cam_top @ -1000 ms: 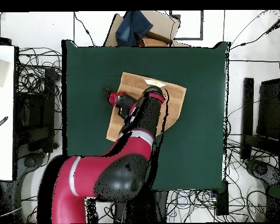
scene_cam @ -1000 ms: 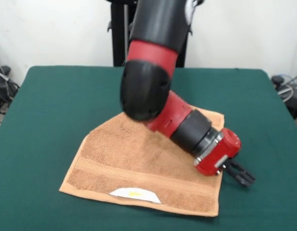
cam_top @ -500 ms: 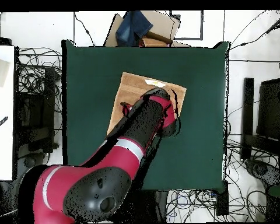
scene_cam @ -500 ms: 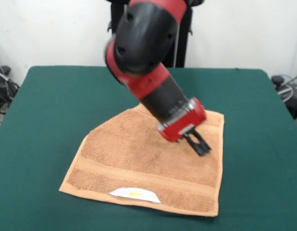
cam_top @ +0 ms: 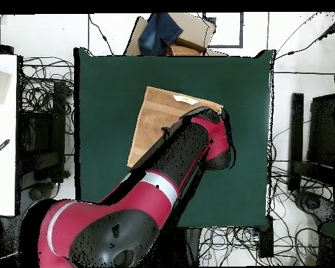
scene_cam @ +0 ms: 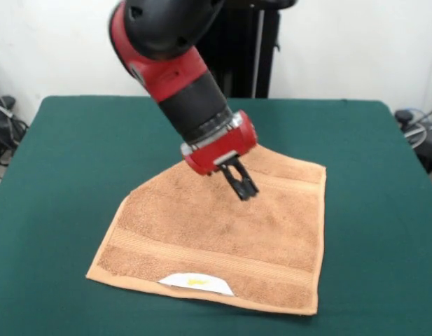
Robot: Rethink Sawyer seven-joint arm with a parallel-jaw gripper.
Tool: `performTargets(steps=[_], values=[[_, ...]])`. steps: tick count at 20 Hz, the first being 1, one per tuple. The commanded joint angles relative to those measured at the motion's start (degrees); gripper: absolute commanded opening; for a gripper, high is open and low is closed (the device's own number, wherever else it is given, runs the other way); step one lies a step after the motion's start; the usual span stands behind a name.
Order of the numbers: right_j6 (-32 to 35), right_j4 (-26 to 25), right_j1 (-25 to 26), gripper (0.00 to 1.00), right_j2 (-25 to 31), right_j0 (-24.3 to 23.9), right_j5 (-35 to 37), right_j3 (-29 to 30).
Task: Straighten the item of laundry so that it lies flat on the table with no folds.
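Observation:
The item of laundry [scene_cam: 223, 241], a light orange-tan towel, lies spread on the green table [scene_cam: 75, 147], its white label [scene_cam: 196, 282] at the near edge. Its far left side runs diagonally, as if a corner is tucked or cut off from view. My gripper [scene_cam: 244, 189] hangs a little above the towel's far middle, tilted down to the right. Its dark fingers look pressed together and hold nothing. In the overhead view the towel [cam_top: 153, 122] shows with its label [cam_top: 183, 99], and my arm [cam_top: 198, 143] covers its right part and hides the gripper.
In the overhead view a cardboard box with a blue cloth [cam_top: 167, 31] sits beyond the table's [cam_top: 107, 84] top edge. A white surface [cam_top: 3, 132] stands to the left, and cables and dark equipment [cam_top: 317, 132] surround the table.
The gripper has moved from beside the towel's near right corner up and leftwards to above the towel's far middle. The arm has swung with it. The towel lies as before.

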Motion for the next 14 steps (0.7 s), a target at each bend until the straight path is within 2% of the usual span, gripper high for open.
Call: performTargets(steps=[1,2,5,14], values=[[20.68,-6.10,2.36,0.00,0.00,-0.59,0.06,3.51],[21.18,-7.19,2.86,0.00,-0.93,-0.15,0.12,3.52],[17.67,-5.68,0.44,0.00,-0.21,-1.36,-0.44,4.71],[13.69,-3.78,-0.21,0.00,5.03,-5.63,-4.75,4.33]])
